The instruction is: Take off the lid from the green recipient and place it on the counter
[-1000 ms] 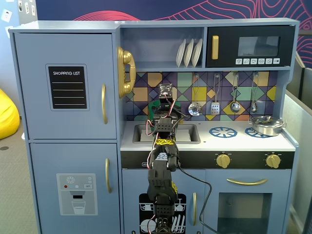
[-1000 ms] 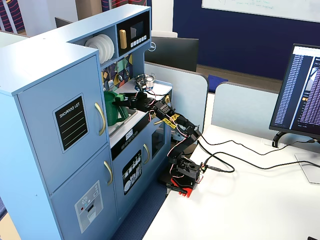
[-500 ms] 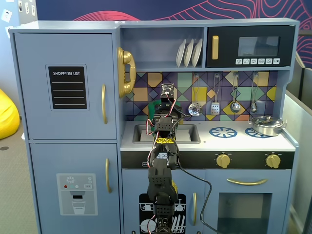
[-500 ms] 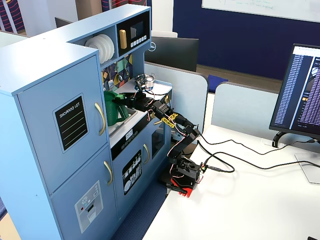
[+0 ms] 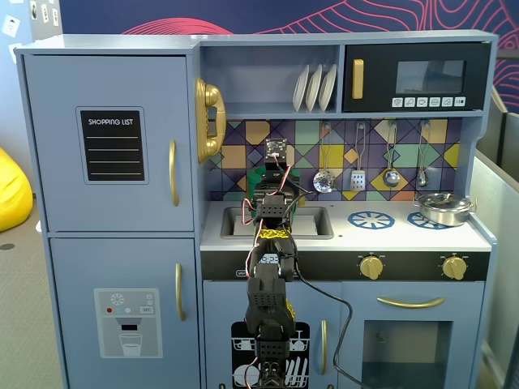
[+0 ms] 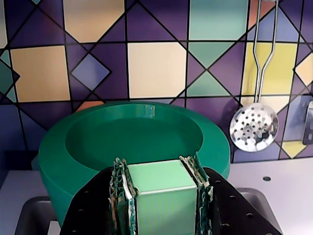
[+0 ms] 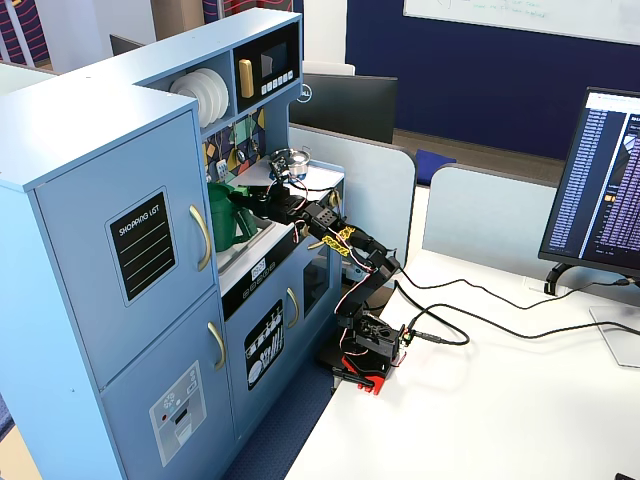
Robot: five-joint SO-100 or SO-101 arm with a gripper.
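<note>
The green lid (image 6: 132,142) fills the wrist view, a round dark green disc with a raised rim and a dished top. My gripper (image 6: 159,171) is shut on a pale green square block (image 6: 161,196) at the lid's near rim. The green recipient (image 7: 220,225) stands in the sink, and the lid hides most of it in the wrist view. In a fixed view my arm covers it except for a green patch (image 5: 259,180). I cannot tell whether the lid still rests on the recipient.
The sink basin (image 5: 235,223) lies under my arm. A silver pot (image 5: 442,208) stands on the right burner print. Utensils hang on the tiled back wall, with a slotted spoon (image 6: 253,128) close to the lid's right. Bare counter (image 6: 288,196) shows right of the sink.
</note>
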